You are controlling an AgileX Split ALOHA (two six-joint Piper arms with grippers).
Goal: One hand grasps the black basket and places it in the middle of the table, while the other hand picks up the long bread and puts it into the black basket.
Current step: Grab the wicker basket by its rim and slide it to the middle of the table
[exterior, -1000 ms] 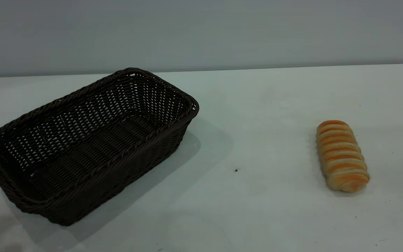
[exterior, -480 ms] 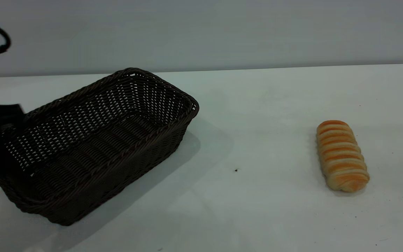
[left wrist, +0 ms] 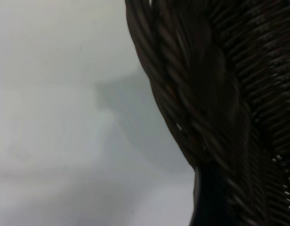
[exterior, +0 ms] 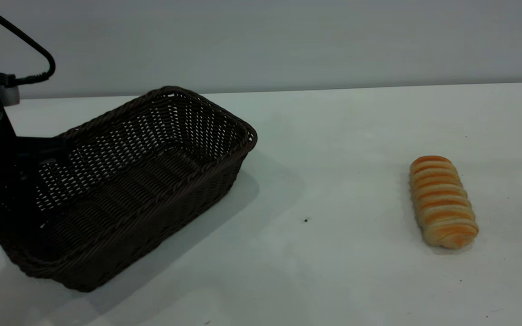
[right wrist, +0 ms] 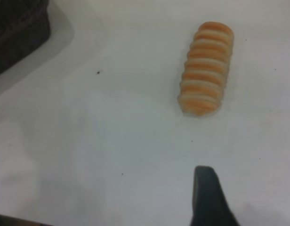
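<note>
The black basket (exterior: 143, 172) stands at the left of the white table (exterior: 333, 136), its long axis running diagonally. My left gripper (exterior: 27, 158), with a black cable looping from its top, is at the basket's near-left short end, right against the braided rim. In the left wrist view that rim (left wrist: 192, 94) runs down the right half of the picture. The long bread (exterior: 442, 201) lies alone at the right, far from the basket. My right gripper (right wrist: 105, 195) hovers open and empty above the table, a short way from the bread (right wrist: 205, 68). It is outside the exterior view.
A small dark speck (exterior: 306, 220) lies on the table between basket and bread. A grey wall stands behind the table's far edge. A corner of the basket (right wrist: 18, 33) shows in the right wrist view.
My left arm has come in from the left edge to the basket's left end. The basket's far rim has shifted very slightly. The bread has not moved.
</note>
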